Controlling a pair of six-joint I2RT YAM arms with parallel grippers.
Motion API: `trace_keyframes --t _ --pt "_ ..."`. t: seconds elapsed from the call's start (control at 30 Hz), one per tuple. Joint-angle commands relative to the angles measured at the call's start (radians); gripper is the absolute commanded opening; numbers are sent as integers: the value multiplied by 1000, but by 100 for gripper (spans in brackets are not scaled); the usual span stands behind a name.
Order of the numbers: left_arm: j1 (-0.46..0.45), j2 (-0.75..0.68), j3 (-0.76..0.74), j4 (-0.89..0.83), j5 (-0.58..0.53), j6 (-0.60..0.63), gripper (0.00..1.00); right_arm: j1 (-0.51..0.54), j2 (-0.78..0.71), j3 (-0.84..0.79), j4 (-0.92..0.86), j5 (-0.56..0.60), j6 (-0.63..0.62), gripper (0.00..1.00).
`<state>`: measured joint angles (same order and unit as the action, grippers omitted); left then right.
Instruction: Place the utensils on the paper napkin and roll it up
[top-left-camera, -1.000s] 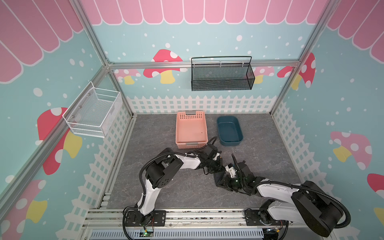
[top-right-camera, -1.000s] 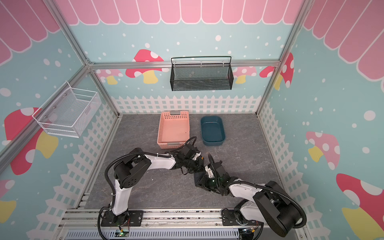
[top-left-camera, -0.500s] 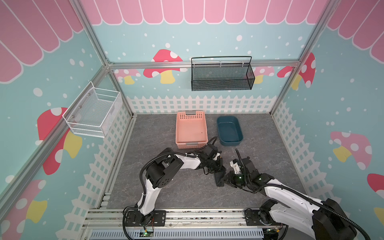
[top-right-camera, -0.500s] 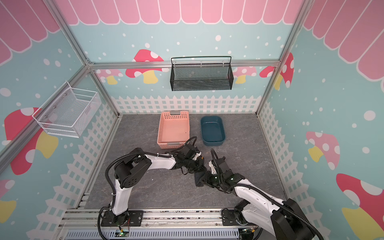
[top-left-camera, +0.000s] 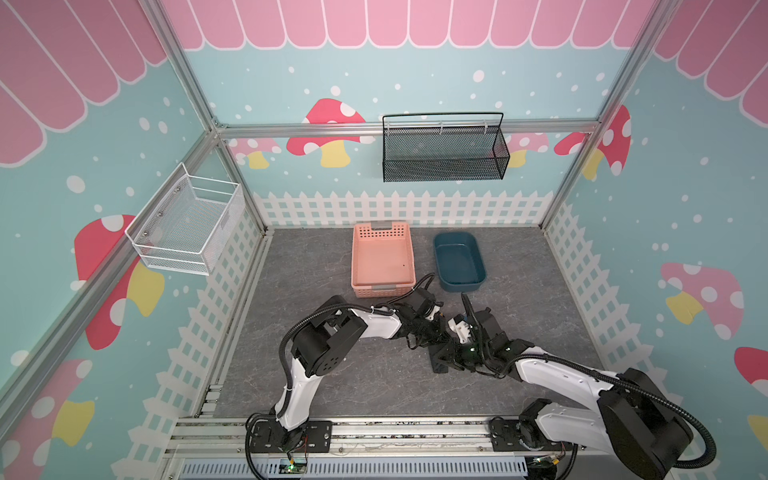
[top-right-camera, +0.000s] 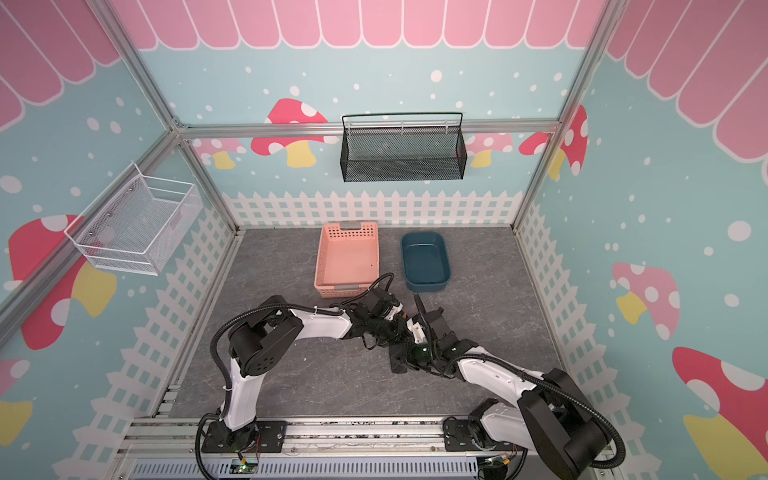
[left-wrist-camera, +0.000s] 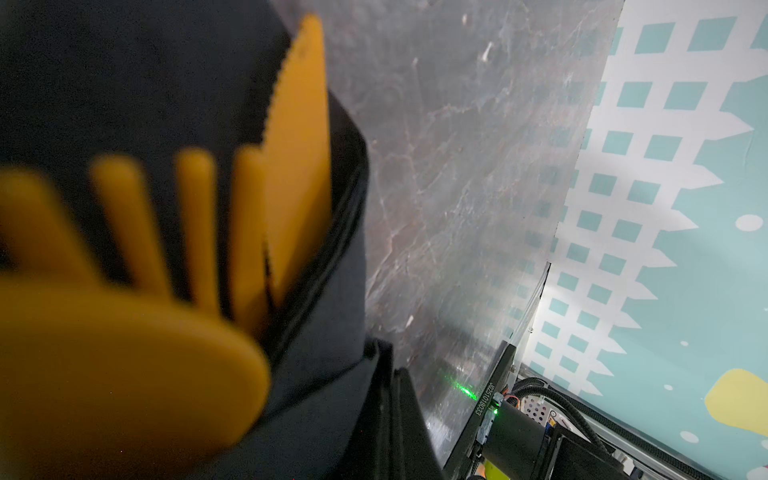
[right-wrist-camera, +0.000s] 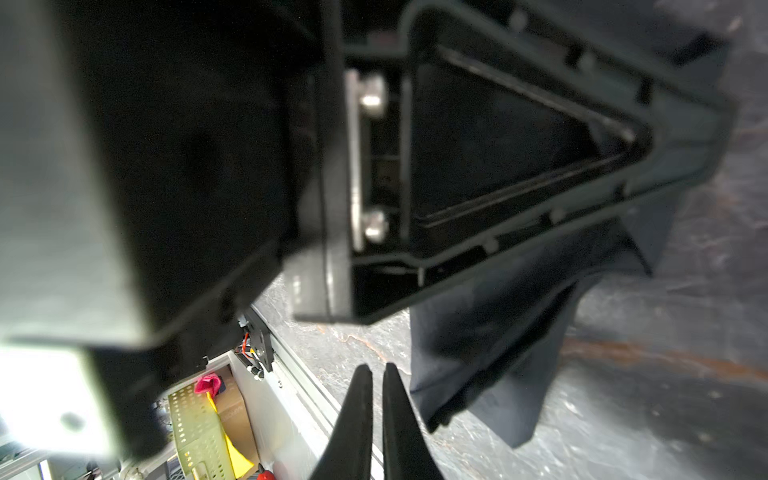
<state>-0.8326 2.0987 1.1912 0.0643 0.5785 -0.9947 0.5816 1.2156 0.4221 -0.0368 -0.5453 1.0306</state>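
Napkin (left-wrist-camera: 324, 374), matte black paper, was wrapped in soft folds around a slim orange plastic knife (left-wrist-camera: 297, 145) with a serrated edge, a fork (left-wrist-camera: 195, 216) and a round-bowled spoon (left-wrist-camera: 124, 374). The bundle was near the latticed pink basket (top-left-camera: 383, 262), off its front right corner, over the veined grey counter (top-left-camera: 332, 374). Left fingers (right-wrist-camera: 681, 124) were clamped on the napkin. Right fingers (right-wrist-camera: 357, 415), tapered and black, were closed on nothing.

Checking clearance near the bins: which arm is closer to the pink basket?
Left. The left arm has its wrist just in front of the pink basket, at its near rim; the right arm ends farther right, in front of the blue tub.
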Motion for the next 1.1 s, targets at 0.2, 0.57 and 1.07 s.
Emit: trace_keyframes --t 0.2,0.57,1.07 --pt "-4 35 -14 -45 -23 10 0 -5 28 -4 -115 110 -64 9" --pt "-4 33 -12 -55 -26 16 0 -6 52 -14 -149 146 -89 8" --pt "-5 31 -2 -81 -34 33 0 -15 -73 -57 -94 79 6 35"
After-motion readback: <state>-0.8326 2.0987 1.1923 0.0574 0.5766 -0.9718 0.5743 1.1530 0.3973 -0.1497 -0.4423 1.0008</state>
